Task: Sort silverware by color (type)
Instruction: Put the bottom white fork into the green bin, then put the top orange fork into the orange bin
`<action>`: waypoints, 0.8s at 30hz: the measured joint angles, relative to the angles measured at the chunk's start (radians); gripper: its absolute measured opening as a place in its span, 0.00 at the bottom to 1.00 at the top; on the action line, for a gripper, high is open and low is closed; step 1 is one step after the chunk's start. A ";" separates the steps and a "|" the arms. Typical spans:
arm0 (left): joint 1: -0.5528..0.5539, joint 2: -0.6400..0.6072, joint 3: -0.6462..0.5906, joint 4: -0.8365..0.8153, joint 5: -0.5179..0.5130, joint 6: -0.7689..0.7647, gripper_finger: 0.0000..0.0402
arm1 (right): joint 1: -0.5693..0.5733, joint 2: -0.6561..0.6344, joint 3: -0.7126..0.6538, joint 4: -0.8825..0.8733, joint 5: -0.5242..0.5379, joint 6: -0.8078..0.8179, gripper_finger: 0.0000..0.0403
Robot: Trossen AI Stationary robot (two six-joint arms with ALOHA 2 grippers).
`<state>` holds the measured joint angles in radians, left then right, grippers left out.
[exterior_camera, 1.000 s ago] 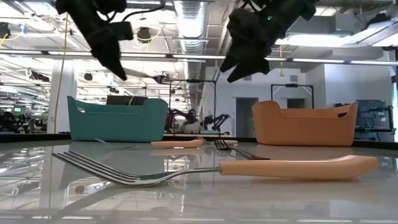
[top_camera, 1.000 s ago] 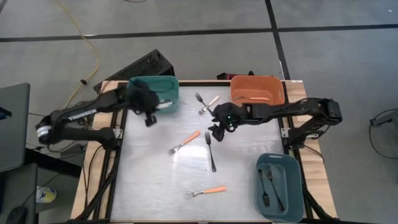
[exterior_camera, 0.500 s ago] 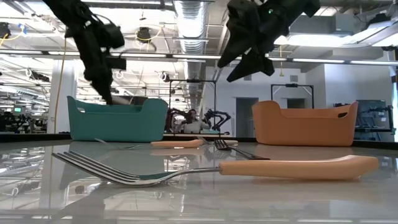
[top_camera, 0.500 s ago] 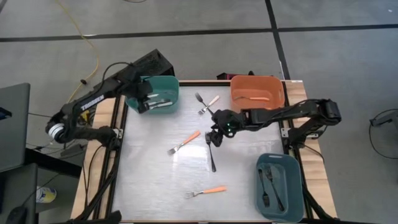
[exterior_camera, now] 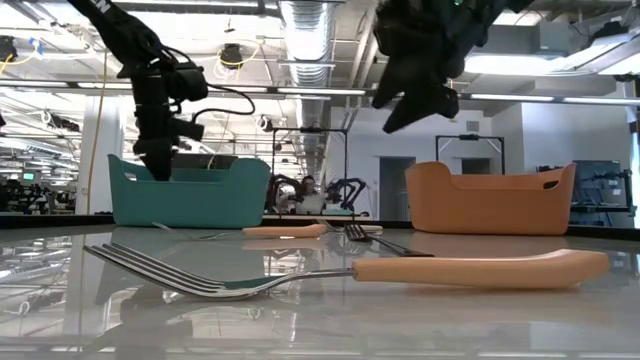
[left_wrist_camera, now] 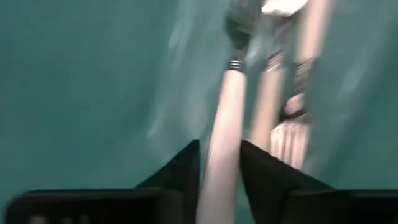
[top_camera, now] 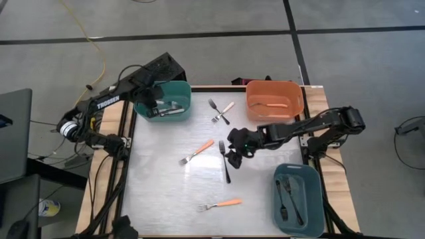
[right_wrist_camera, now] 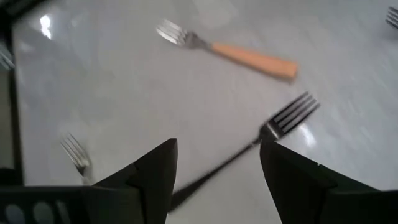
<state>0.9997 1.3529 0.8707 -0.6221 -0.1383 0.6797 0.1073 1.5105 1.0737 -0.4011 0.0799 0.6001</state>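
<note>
Two dark arms work over a pale table [top_camera: 166, 199] that carries loose forks and three bins. Left gripper [top_camera: 154, 106]: lowered inside the teal bin [top_camera: 143, 114] at the table's far left corner. In the left wrist view its fingers [left_wrist_camera: 180, 177] flank a cream-handled fork [left_wrist_camera: 225, 130] whose handle runs between them; whether they press on it or stand just apart from it cannot be told. More cream-handled forks [left_wrist_camera: 292, 81] lie beside it on the bin floor.

Right gripper [top_camera: 234, 154]: held above the table's middle with fingers spread wide and nothing between them, beside the tined end of a black-handled fork [top_camera: 225, 161]. In the right wrist view that fork [right_wrist_camera: 249, 149] runs slantwise between the two fingers [right_wrist_camera: 152, 171], its tines pointing away from the camera.

Loose on the table: an orange-handled fork [top_camera: 196, 152] near the centre, a second orange-handled fork [top_camera: 220, 204] toward the near edge, and a crossed pair [top_camera: 220, 110] at the far edge, one with a pale handle.

Orange bin [top_camera: 292, 89] at the far right corner: holds one orange-handled fork [top_camera: 271, 103]. Second teal bin [top_camera: 315, 199] at the near right corner: holds black-handled forks [top_camera: 288, 199]. In the low view the near orange-handled fork [exterior_camera: 340, 272] fills the foreground.
</note>
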 joint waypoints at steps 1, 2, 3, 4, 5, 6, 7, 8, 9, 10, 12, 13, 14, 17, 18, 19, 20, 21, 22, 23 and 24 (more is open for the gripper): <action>-0.007 -0.001 0.000 0.002 -0.060 -0.004 0.29 | 0.001 0.000 0.000 -0.015 0.000 -0.017 0.63; -0.014 -0.006 0.000 0.005 -0.126 -0.016 0.33 | 0.003 0.000 0.000 -0.030 0.000 -0.036 0.63; -0.024 -0.014 0.001 0.002 -0.195 -0.034 0.37 | 0.002 0.000 0.000 -0.045 0.000 -0.058 0.63; -0.035 -0.025 0.007 -0.015 -0.250 -0.056 0.40 | -0.002 0.000 0.000 -0.057 -0.003 -0.082 0.63; -0.046 -0.038 0.017 -0.039 -0.285 -0.078 0.43 | -0.007 0.000 0.000 -0.065 -0.008 -0.107 0.63; -0.055 -0.055 0.032 -0.066 -0.286 -0.101 0.45 | -0.014 0.000 0.000 -0.067 -0.016 -0.135 0.63; -0.066 -0.075 0.046 -0.094 -0.275 -0.126 0.47 | -0.023 0.000 0.000 -0.066 -0.028 -0.166 0.63; -0.077 -0.094 0.061 -0.119 -0.255 -0.159 0.48 | -0.032 0.000 0.000 -0.062 -0.043 -0.200 0.63; -0.091 -0.115 0.074 -0.137 -0.229 -0.200 0.50 | -0.043 0.000 0.000 -0.056 -0.059 -0.233 0.63; -0.104 -0.138 0.086 -0.152 -0.204 -0.247 0.50 | -0.054 0.000 0.000 -0.051 -0.076 -0.267 0.63; -0.135 -0.189 0.106 -0.170 -0.142 -0.365 0.51 | -0.077 0.000 0.000 -0.040 -0.100 -0.346 0.63; -0.151 -0.217 0.111 -0.172 -0.100 -0.434 0.51 | -0.088 0.000 0.000 -0.029 -0.108 -0.389 0.63; -0.171 -0.247 0.112 -0.170 -0.046 -0.512 0.51 | -0.099 0.000 0.000 -0.016 -0.109 -0.435 0.63; -0.245 -0.326 0.100 -0.132 0.138 -0.742 0.51 | -0.134 0.000 0.000 0.035 -0.110 -0.583 0.63; -0.281 -0.349 0.091 -0.108 0.184 -0.809 0.51 | -0.146 0.000 0.000 0.058 -0.110 -0.631 0.63; -0.326 -0.370 0.080 -0.083 0.219 -0.870 0.51 | -0.158 0.005 0.000 0.087 -0.110 -0.676 0.63; -0.379 -0.389 0.064 -0.044 0.237 -0.921 0.51 | -0.170 0.021 0.001 0.131 -0.111 -0.720 0.63; -0.436 -0.406 0.047 0.000 0.243 -0.965 0.51 | -0.182 0.037 0.002 0.178 -0.124 -0.754 0.63; -0.500 -0.421 0.024 0.053 0.241 -1.000 0.51 | -0.195 0.053 0.002 0.207 -0.152 -0.781 0.63; -0.563 -0.433 0.003 0.101 0.235 -1.035 0.51 | -0.206 0.071 -0.001 0.234 -0.191 -0.801 0.63; -0.626 -0.441 -0.017 0.150 0.216 -1.069 0.50 | -0.215 0.096 0.000 0.282 -0.236 -0.815 0.63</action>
<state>0.3739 0.9119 0.8539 -0.4717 0.0781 -0.3896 -0.1076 1.6067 1.0734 -0.1187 -0.1562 -0.2149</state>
